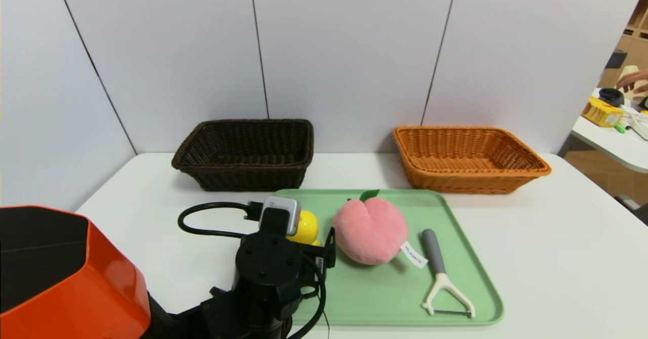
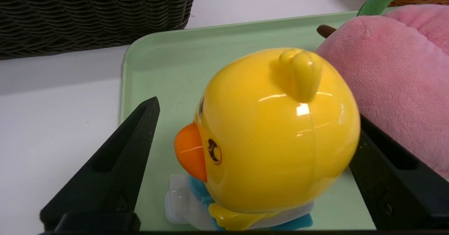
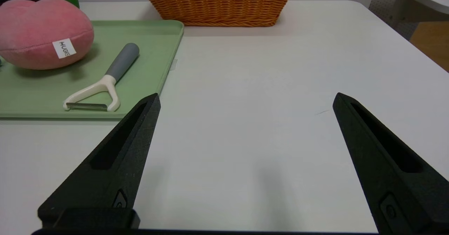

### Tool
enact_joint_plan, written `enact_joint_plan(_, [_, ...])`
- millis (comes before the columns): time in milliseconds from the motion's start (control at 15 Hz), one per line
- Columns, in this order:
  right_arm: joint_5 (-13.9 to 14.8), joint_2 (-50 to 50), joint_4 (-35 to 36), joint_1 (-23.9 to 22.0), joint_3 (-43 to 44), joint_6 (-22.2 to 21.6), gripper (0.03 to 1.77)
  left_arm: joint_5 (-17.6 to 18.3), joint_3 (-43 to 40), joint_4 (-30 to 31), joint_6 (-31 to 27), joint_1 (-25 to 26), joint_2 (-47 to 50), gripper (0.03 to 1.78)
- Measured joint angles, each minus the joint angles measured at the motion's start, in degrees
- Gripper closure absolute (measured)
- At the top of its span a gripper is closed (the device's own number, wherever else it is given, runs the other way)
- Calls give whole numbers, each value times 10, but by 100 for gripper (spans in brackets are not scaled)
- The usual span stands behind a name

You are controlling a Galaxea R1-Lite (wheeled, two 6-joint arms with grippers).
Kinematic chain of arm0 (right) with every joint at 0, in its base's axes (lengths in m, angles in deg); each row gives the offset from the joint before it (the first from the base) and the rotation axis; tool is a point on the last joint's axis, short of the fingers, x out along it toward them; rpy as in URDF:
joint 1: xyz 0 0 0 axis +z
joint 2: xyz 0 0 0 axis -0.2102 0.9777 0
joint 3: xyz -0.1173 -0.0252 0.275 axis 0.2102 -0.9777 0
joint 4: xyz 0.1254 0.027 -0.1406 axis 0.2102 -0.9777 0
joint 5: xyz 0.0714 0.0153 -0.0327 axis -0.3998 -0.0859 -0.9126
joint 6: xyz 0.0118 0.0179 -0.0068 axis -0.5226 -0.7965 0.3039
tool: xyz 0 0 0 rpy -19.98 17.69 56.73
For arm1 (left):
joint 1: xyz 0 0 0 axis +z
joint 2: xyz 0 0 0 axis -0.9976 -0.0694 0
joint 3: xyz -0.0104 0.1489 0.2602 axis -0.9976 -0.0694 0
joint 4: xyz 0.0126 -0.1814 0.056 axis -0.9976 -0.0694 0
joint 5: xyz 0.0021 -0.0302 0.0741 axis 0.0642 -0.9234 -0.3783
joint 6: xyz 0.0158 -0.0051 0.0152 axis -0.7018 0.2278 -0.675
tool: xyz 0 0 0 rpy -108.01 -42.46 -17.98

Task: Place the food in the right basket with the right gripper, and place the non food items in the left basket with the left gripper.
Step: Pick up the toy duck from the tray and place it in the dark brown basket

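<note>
While straddling the glossy yellow plastic duck toy (image 2: 277, 133) on the pale green plastic tray (image 1: 455, 278), left pincer (image 2: 252, 129) spread wide, gripping nothing. Needing closure, then carrying to dark brown wicker basket (image 1: 243, 152). Right pincer (image 3: 245, 122) idling, released, over white bench (image 3: 263, 70).

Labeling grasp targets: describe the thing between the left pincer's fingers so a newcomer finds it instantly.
Find the green tray in front of the two baskets. At its left end, beside the pink plush peach, stands the duck toy, with the left pincer open around it. It alone is glossy yellow plastic, with an orange beak.
</note>
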Motion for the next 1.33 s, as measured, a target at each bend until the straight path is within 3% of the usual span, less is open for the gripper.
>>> enact_joint_plan(133, [0,0,0,0,0,0,10,0,0,0,0,0,0,54])
enact_joint_plan(467, [0,0,0,0,0,0,10,-9,-1,0,0,0,0,115])
enact_joint_plan(533, [0,0,0,0,0,0,10,-14,-1,0,0,0,0,145])
enact_joint_plan(1200, [0,0,0,0,0,0,10,-18,0,-1,-2,0,9,144])
enact_joint_plan(1333, [0,0,0,0,0,0,10,-17,1,-1,-25,-1,24,144])
